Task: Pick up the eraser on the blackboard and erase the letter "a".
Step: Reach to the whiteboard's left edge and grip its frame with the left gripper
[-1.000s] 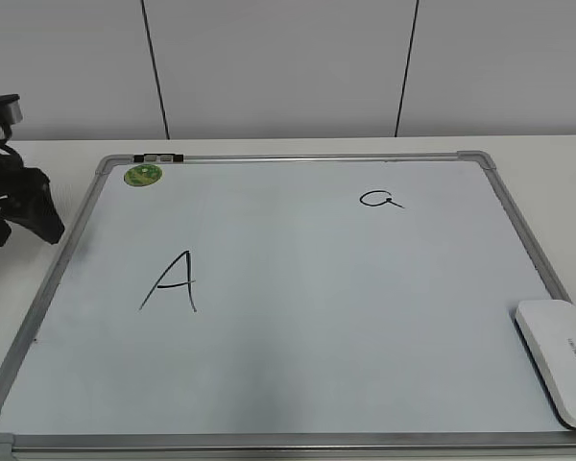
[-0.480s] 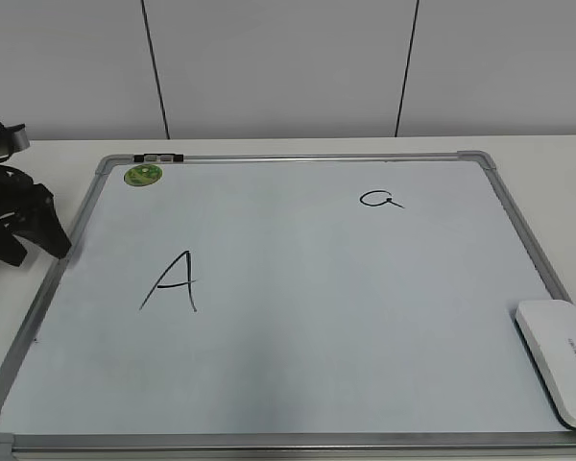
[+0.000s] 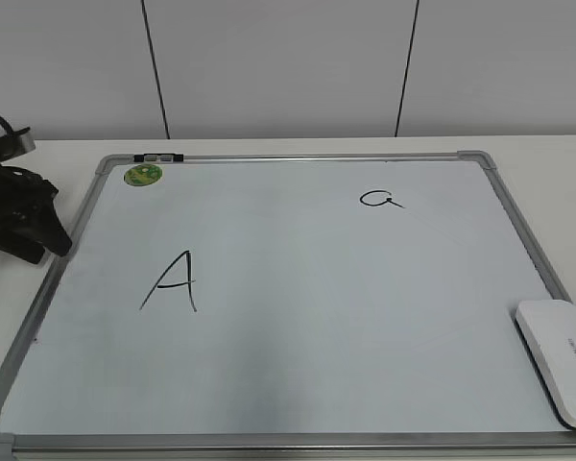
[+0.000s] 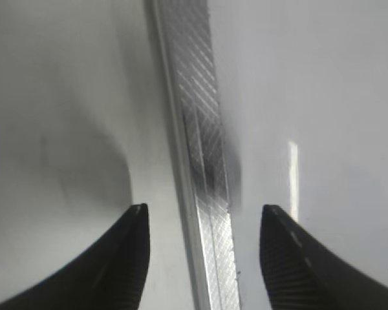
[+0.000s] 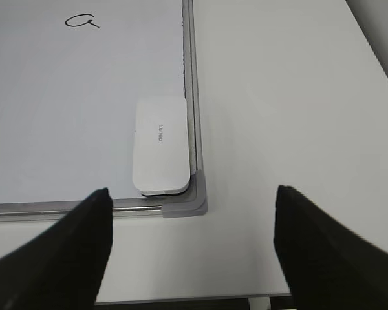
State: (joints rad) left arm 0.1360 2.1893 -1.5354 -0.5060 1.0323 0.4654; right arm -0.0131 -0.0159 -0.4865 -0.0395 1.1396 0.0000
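The blackboard [image 3: 298, 442] is a white dry-erase board with a silver frame, lying flat on the table. The small handwritten letter "a" [image 3: 379, 200] is at its upper right and also shows in the right wrist view [image 5: 81, 21]. The white eraser [image 3: 560, 357] lies in the board's near right corner, clear in the right wrist view [image 5: 159, 145]. My right gripper [image 5: 192, 190] is open and empty, above the table just in front of that corner. My left gripper [image 3: 50, 242] is open and empty at the board's left edge, straddling the frame [image 4: 204, 194].
A large capital "A" [image 3: 171, 282] is drawn on the board's left half. A round green sticker [image 3: 143, 175] and a small clip [image 3: 158, 157] sit at the top left corner. White table surrounds the board; a wall stands behind.
My left gripper has shifted a little toward the board's left frame and turned slightly. The eraser and both letters have not moved.
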